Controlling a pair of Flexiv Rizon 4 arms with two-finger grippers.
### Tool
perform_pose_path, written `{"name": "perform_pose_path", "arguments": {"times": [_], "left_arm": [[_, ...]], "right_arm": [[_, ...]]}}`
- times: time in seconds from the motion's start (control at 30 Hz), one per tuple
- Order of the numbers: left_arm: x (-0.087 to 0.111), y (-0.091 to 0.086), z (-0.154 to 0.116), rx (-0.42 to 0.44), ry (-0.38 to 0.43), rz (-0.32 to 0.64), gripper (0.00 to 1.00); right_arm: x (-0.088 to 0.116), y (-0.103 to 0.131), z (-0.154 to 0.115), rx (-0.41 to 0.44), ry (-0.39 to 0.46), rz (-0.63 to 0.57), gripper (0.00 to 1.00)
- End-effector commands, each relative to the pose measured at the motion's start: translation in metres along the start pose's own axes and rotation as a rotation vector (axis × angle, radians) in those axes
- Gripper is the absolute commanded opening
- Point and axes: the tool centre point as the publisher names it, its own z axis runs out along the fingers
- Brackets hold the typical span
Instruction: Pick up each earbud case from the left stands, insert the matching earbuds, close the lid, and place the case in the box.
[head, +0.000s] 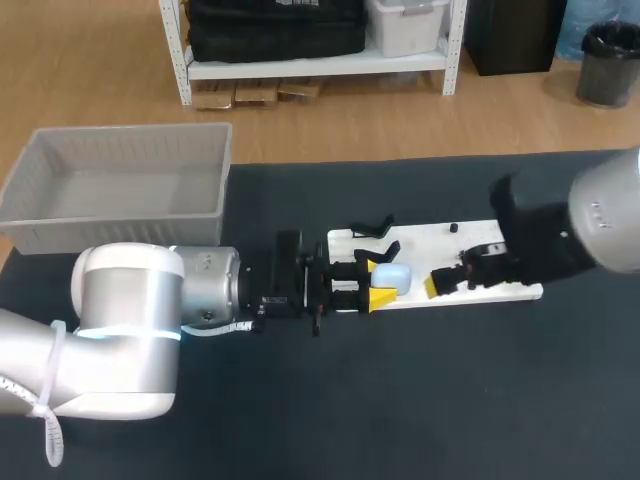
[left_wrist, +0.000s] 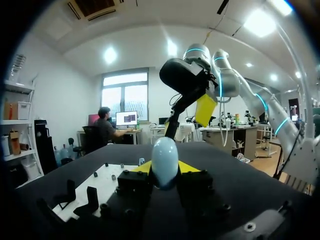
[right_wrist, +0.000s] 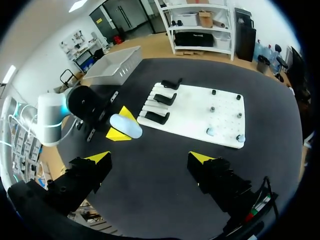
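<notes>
Left wrist view: pale blue earbud case (left_wrist: 165, 159) pinched from both sides by left gripper (left_wrist: 166, 169).

A dark, matte worktop (head: 450, 400) fills the near part of the room, and past its far edge lies a light wooden floor (head: 100, 70). On the far side stands a white shelving unit (head: 310, 65) holding a black bag (head: 275, 25) and a white tub (head: 405, 25), with flat cardboard boxes (head: 240, 95) beneath. A dark waste bin (head: 605, 65) sits far right. The walls (left_wrist: 60, 100) are white, a wide window (left_wrist: 125, 92) glows with daylight, and round ceiling lights (left_wrist: 110, 55) shine overhead.
</notes>
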Motion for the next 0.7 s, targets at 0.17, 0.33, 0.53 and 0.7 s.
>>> {"name": "perform_pose_path", "arguments": {"times": [0.17, 0.33, 0.53, 0.7], "left_arm": [[0.001, 0.001, 0.000, 0.003, -0.002, -0.001, 0.00], [0.001, 0.001, 0.000, 0.003, -0.002, -0.001, 0.00], [0.001, 0.001, 0.000, 0.003, -0.002, -0.001, 0.00], [0.001, 0.001, 0.000, 0.003, -0.002, -0.001, 0.00]], "right_arm": [[-0.006, 0.007, 0.031, 0.153, -0.012, 0.003, 1.00], [-0.006, 0.013, 0.037, 0.158, 0.003, -0.001, 1.00], [-0.001, 0.014, 0.040, 0.165, 0.015, 0.005, 1.00], [-0.003, 0.012, 0.043, 0.175, 0.018, 0.010, 1.00]]}}
